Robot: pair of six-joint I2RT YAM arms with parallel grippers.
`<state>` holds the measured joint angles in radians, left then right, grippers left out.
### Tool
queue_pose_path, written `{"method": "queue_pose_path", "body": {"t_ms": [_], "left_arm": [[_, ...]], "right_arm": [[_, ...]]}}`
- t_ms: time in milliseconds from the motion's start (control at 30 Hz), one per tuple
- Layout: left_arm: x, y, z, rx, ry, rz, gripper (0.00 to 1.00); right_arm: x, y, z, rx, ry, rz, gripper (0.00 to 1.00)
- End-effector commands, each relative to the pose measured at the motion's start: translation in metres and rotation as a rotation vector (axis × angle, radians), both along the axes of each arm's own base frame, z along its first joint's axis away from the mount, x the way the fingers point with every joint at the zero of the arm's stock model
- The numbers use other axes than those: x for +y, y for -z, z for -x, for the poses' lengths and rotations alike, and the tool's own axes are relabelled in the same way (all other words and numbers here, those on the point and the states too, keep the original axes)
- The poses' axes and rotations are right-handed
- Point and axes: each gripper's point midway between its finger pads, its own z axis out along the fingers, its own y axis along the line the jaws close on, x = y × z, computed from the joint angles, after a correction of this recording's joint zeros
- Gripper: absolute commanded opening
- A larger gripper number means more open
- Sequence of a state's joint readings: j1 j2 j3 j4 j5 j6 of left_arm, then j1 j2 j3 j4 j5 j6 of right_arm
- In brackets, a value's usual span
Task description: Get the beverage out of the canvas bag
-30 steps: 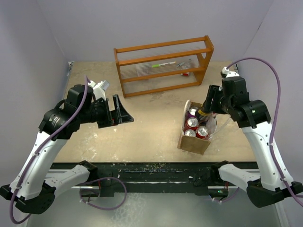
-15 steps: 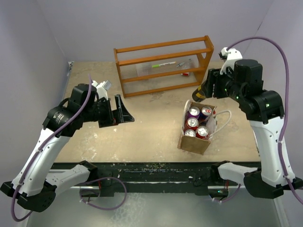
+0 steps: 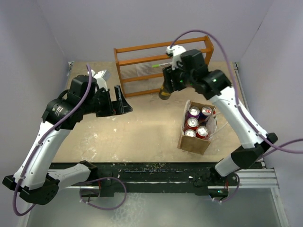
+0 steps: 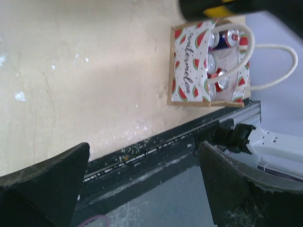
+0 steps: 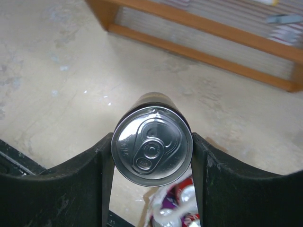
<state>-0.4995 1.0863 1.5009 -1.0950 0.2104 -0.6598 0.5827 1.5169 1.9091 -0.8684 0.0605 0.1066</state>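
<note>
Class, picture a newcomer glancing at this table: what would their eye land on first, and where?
The right gripper holds a black can upright in the air, just in front of the orange wooden rack at the back. Nearer, on the right of the table, stands the open canvas bag with more cans inside. The left gripper hangs open and empty on the left.

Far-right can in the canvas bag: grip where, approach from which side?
Far-right can: pinch its upper sidewall just below the rim, coming straight down. It stands upright with its top exposed, and neighbouring cans plus the canvas bag walls block any side approach.
</note>
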Motion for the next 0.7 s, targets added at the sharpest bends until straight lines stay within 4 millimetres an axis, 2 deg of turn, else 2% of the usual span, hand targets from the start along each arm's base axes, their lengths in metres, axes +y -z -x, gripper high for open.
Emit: {"method": "queue_pose_path", "body": {"t_ms": [0,167,267,400,533,667], "left_arm": [[0.02,-0.034,-0.013,-0.158,-0.06,-0.056,0.99],[0.034,-0.044,-0.018,-0.213,-0.109,-0.102,0.99],[0.037,-0.045,-0.023,-0.23,-0.131,-0.115,0.99],[0.038,-0.048,-0.029,-0.246,-0.15,-0.124,0.99],[0.038,-0.05,-0.034,-0.261,-0.163,-0.12,0.99],[0.039,-0.051,-0.038,-0.262,-0.171,-0.13,0.99]], "right_arm": [[0.046,-0.017,-0.014,-0.133,-0.031,-0.123,0.0],[0.076,0.032,-0.009,-0.158,-0.021,-0.079,0.0],[0.088,0.051,-0.002,-0.172,-0.046,-0.064,0.0],[0.094,0.065,-0.003,-0.192,-0.041,-0.075,0.0],[0.092,0.077,-0.012,-0.216,0.023,-0.092,0.0],[0.103,0.092,-0.015,-0.186,0.002,-0.108,0.0]]}}
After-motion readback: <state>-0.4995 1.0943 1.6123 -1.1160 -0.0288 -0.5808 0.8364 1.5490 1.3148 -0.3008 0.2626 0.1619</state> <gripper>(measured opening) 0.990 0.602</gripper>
